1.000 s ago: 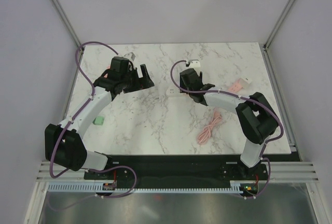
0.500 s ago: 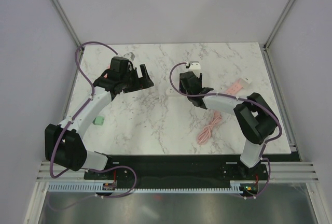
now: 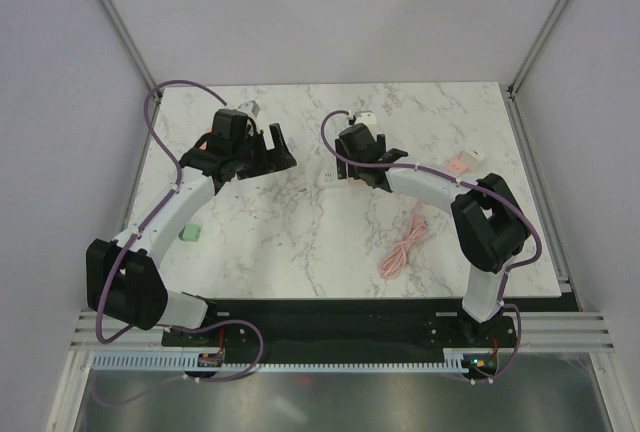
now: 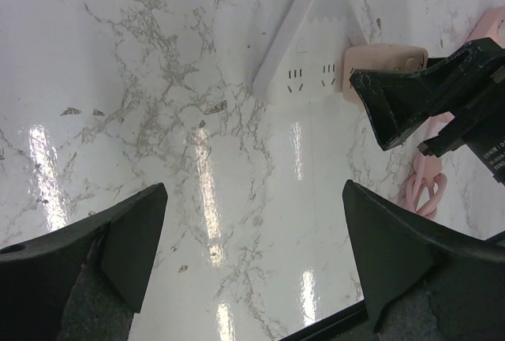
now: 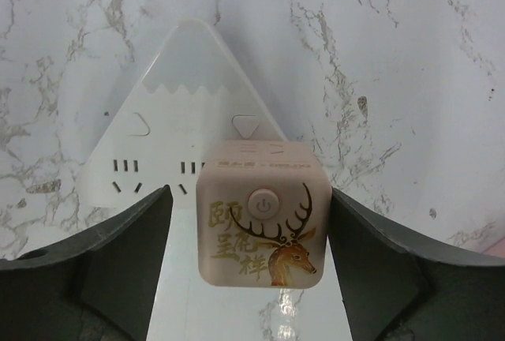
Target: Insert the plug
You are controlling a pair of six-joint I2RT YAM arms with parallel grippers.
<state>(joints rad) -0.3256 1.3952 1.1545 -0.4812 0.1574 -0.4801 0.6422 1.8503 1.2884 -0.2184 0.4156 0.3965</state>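
Note:
A white triangular power strip point(image 5: 189, 80) lies on the marble table; it also shows in the top view point(image 3: 329, 177) and the left wrist view point(image 4: 304, 49). A pink cube plug point(image 5: 262, 222) with a deer drawing and a power button sits on the strip's right socket, also seen in the left wrist view point(image 4: 385, 57). My right gripper point(image 5: 249, 199) is open and straddles the plug: a gap on the left, the right finger at its edge. My left gripper point(image 4: 252, 191) is open and empty, left of the strip in the top view point(image 3: 285, 152).
A coiled pink cable point(image 3: 403, 249) lies right of centre. A pink object point(image 3: 460, 164) lies at the right. A green block point(image 3: 190, 233) sits at the left edge.
My right gripper has moved only slightly, still near the power strip. The left arm has not moved.

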